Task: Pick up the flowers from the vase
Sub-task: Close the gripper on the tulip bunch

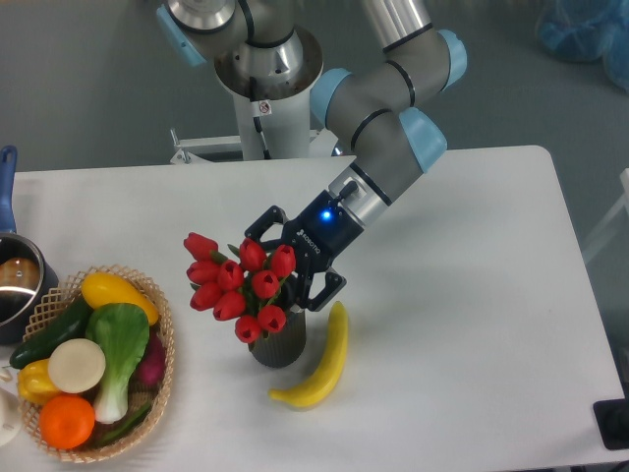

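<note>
The flowers (239, 283), a bunch of red tulip buds with green leaves, stand in the vase (280, 340), a short dark ribbed cylinder near the table's middle front. The buds lean out to the left of the vase mouth. My gripper (292, 264) hangs low at the bunch's right side, just above the vase rim, with its black fingers spread open on either side of the rightmost buds. The stems are hidden behind buds and fingers. I cannot see any finger pressing on the flowers.
A yellow banana (321, 363) lies right beside the vase on its right. A wicker basket (157, 391) of vegetables and fruit sits at the front left. A metal pot (18, 285) with a blue handle is at the left edge.
</note>
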Robot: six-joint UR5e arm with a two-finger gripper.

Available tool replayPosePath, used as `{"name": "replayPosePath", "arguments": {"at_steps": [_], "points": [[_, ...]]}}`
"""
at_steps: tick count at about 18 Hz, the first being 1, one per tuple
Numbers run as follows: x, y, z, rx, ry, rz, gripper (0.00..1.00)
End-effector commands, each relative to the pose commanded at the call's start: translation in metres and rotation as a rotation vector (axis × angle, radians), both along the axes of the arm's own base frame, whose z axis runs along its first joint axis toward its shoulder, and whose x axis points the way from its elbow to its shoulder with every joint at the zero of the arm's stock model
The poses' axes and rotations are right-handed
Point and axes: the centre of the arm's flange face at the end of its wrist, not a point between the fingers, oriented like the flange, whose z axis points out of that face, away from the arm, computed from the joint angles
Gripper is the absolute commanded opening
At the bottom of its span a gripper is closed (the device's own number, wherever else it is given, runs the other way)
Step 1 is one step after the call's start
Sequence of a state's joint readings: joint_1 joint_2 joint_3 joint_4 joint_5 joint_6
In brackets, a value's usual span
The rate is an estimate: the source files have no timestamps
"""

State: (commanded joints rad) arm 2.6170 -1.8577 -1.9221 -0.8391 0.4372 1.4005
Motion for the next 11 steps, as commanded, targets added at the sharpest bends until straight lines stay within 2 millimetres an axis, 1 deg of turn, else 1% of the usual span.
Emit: {"name": "replayPosePath", "arguments": {"at_steps": [1, 4, 7, 8, 11], "points": [[-0.0005, 0.0003, 0.0021, 0.002, 0.004, 0.000, 0.73], [-0.0003, 0.0002, 0.0029, 0.001, 0.000, 0.003, 0.62], [-0.0008, -0.0005, 0.0038, -0.006, -0.013, 0.012, 0.46], [-0.0008, -0.0005, 0.0038, -0.007, -0.014, 0.013, 0.43], [-0.0012, -0.0002, 0.0046, -0.005, -0.014, 0.012, 0.41]]}}
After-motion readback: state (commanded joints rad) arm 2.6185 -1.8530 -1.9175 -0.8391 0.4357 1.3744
